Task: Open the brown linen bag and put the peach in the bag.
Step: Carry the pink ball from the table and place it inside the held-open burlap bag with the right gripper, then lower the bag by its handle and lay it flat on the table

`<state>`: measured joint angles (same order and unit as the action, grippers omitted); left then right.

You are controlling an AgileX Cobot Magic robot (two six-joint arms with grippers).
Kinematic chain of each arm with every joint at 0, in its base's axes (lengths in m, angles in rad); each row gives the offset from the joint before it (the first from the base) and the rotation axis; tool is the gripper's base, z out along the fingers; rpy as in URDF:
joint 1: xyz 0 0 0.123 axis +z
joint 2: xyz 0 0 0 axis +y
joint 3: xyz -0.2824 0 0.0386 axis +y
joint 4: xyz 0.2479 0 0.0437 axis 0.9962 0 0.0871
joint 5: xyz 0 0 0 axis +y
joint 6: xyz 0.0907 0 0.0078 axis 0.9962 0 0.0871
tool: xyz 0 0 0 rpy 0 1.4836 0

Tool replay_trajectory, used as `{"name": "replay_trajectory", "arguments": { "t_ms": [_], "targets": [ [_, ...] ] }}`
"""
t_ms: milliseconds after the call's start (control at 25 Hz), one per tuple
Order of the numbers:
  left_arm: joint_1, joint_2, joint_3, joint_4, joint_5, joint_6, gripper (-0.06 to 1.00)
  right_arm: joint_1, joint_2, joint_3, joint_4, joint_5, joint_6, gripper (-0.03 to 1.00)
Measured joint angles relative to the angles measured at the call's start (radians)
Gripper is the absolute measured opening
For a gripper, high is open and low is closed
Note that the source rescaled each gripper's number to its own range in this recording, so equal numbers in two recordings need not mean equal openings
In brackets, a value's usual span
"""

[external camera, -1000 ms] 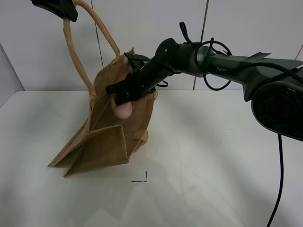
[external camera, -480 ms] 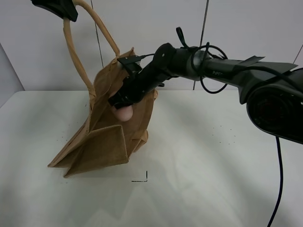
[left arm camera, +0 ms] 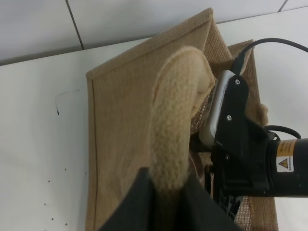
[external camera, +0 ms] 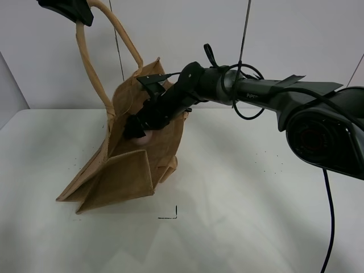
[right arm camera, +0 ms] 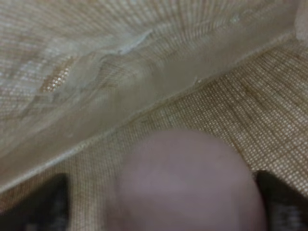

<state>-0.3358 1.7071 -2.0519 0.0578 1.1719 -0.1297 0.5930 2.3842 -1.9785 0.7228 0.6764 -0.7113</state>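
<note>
- Tabletop [external camera: 239, 227] at the front bears the foot of the brown linen bag [external camera: 122, 176], which leans with its gusset splayed and its mouth raised.
- Opening looks done, as I judge it: the mouth gapes wide enough for the right arm to reach through it from the right of the high view.
- Inside that mouth sits the right gripper [external camera: 136, 126], its jaws opening around the peach [right arm camera: 187, 185]. The right wrist view shows a dark fingertip on either side of the fruit and woven cloth all round behind it.
- So the fruit is within the bag's walls and being let go. Whether it touches the cloth below I cannot tell, and from the high camera only a sliver of pink shows under the gripper.
- What is left, by my reckoning: finish the release, and draw the arm out without snagging the rim.
- Farthest and highest, the left gripper [external camera: 77, 14] is clamped on one handle [left arm camera: 178, 110], holding that side of the bag up, with the loop running taut down to the rim.
</note>
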Motion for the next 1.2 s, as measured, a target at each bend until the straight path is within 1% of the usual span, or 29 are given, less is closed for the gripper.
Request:
{"name": "replay_trajectory", "arguments": {
  "t_ms": [80, 200, 320, 480, 600, 680, 800, 960, 1200],
  "targets": [
    [0.000, 0.000, 0.000, 0.000, 0.000, 0.000, 0.00, 0.000, -0.010, 0.000, -0.016, 0.019, 0.022, 0.95],
    [0.000, 0.000, 0.000, 0.000, 0.000, 0.000, 0.00, 0.000, -0.056, 0.000, -0.104, 0.070, 0.089, 0.99],
    [0.000, 0.000, 0.000, 0.000, 0.000, 0.000, 0.00, 0.001, -0.123, 0.000, -0.236, 0.154, 0.189, 1.00],
    [0.000, 0.000, 0.000, 0.000, 0.000, 0.000, 0.00, 0.002, -0.208, -0.001, -0.405, 0.280, 0.358, 1.00],
    [0.000, 0.000, 0.000, 0.000, 0.000, 0.000, 0.00, 0.002, -0.226, -0.003, -0.532, 0.365, 0.456, 1.00],
    [0.000, 0.000, 0.000, 0.000, 0.000, 0.001, 0.00, 0.002, -0.222, -0.003, -0.583, 0.414, 0.497, 1.00],
    [0.000, 0.000, 0.000, 0.000, 0.000, 0.001, 0.00, -0.011, -0.216, -0.003, -0.614, 0.439, 0.534, 1.00],
    [0.000, 0.000, 0.000, 0.000, 0.000, 0.001, 0.00, -0.091, -0.216, -0.003, -0.617, 0.452, 0.559, 1.00],
    [0.000, 0.000, 0.000, 0.000, 0.000, 0.001, 0.00, -0.317, -0.216, -0.003, -0.624, 0.456, 0.562, 1.00]
  ]
}}
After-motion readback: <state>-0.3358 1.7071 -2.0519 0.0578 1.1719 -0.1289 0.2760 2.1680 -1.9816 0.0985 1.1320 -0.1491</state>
